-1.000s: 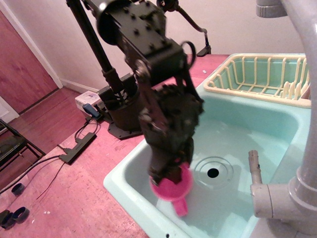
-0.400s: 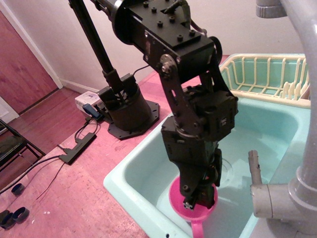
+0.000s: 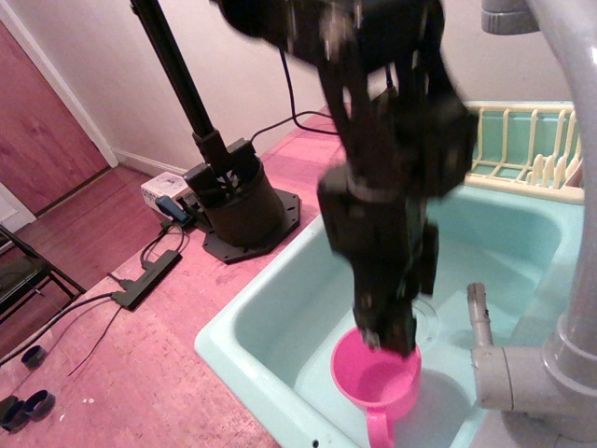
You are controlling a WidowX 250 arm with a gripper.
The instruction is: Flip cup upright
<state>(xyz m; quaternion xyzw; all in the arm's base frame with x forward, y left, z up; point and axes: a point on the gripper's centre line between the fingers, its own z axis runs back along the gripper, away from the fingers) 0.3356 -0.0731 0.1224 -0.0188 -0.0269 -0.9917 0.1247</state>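
The bright pink cup (image 3: 373, 383) stands upright at the near side of the mint-green sink (image 3: 270, 308), its round opening facing up and its loop handle (image 3: 378, 427) pointing toward the camera. My black gripper (image 3: 390, 338) hangs straight down over the cup's far rim, blurred with motion. The fingertips sit at or just inside the rim, and the blur hides whether they still pinch it.
A pale yellow dish rack (image 3: 522, 145) sits at the sink's far right. A grey faucet and pipe (image 3: 550, 364) stand at the right edge, close to the cup. The arm's base (image 3: 242, 210) rests on the pink counter to the left.
The arm has swung right and risen. The cup, tilted and held at the rim before, has turned to stand upright with its opening up, a little farther right in the sink.
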